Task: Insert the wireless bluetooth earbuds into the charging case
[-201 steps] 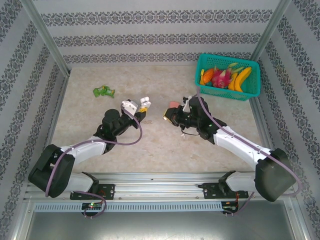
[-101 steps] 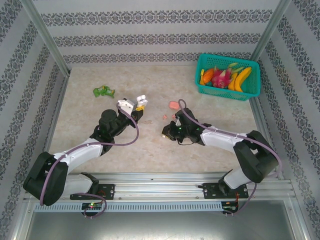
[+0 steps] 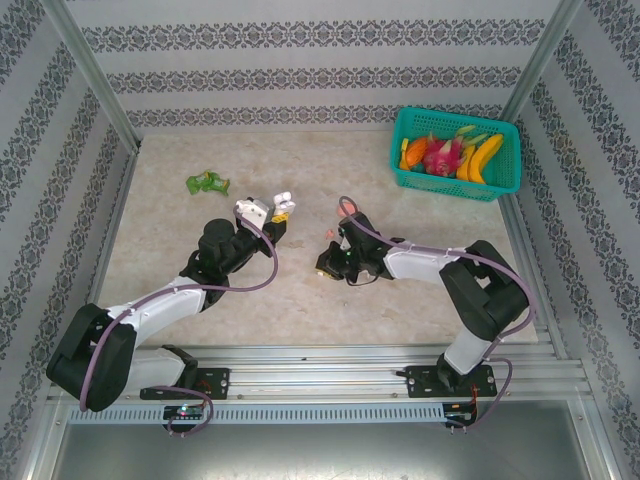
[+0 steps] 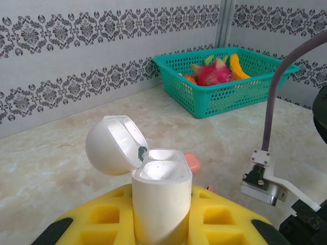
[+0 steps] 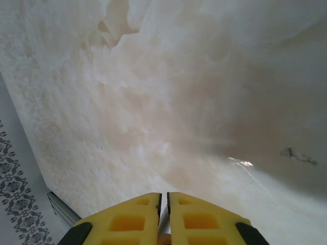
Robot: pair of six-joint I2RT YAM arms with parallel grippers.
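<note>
Squeezed tight in the left gripper (image 4: 161, 224): a white charging case (image 4: 161, 196), lid tipped back. Pinched closed, low over the worktop (image 3: 160, 235): the right gripper (image 5: 163, 200). Lying near it: a tiny pink earbud (image 3: 329, 231).

Right gripper (image 3: 325, 266) sits closer in, drawn back from the pink case (image 3: 347, 209), which now lies partly covered. Left gripper (image 3: 281, 216), with its white case (image 3: 283, 201), stands slightly further left.

Pale walls (image 3: 300, 57) banded with grey damask enclose a beige marbled table (image 3: 300, 160) on three sides; metal posts (image 3: 93, 70) at its far corners, a rail (image 3: 320, 358) along its near edge.
</note>
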